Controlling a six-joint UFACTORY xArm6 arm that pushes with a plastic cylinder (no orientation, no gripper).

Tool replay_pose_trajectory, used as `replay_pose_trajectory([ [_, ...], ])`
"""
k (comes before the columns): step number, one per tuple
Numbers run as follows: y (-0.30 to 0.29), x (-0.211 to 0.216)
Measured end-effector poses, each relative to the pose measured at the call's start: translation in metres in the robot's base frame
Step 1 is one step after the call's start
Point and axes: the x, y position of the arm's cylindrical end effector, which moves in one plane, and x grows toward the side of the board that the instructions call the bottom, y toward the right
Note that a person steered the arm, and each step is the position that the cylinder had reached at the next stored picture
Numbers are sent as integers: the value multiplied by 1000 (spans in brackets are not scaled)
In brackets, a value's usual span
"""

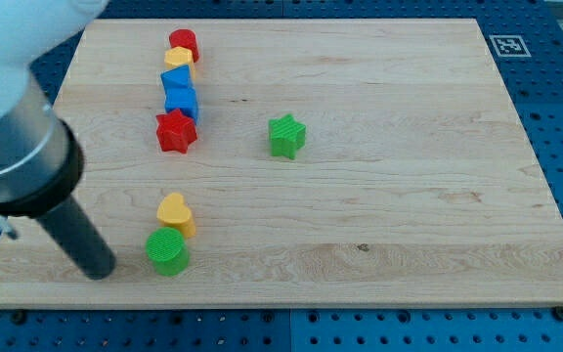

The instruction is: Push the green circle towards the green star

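The green circle lies near the board's bottom left. The green star lies apart from it, up and to the right near the board's middle. My tip rests on the board just left of the green circle, a small gap away. A yellow heart touches the green circle from above.
A column of blocks stands at the upper left: a red cylinder, a yellow block, a blue block, a blue cube and a red star. The wooden board lies on a blue pegboard. The arm's body fills the view's left.
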Motion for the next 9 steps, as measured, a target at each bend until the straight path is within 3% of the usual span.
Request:
replay_pose_trajectory([
  [3, 122, -1],
  [5, 85, -12],
  [6, 100, -12],
  [8, 195, -18],
  [9, 191, -12],
])
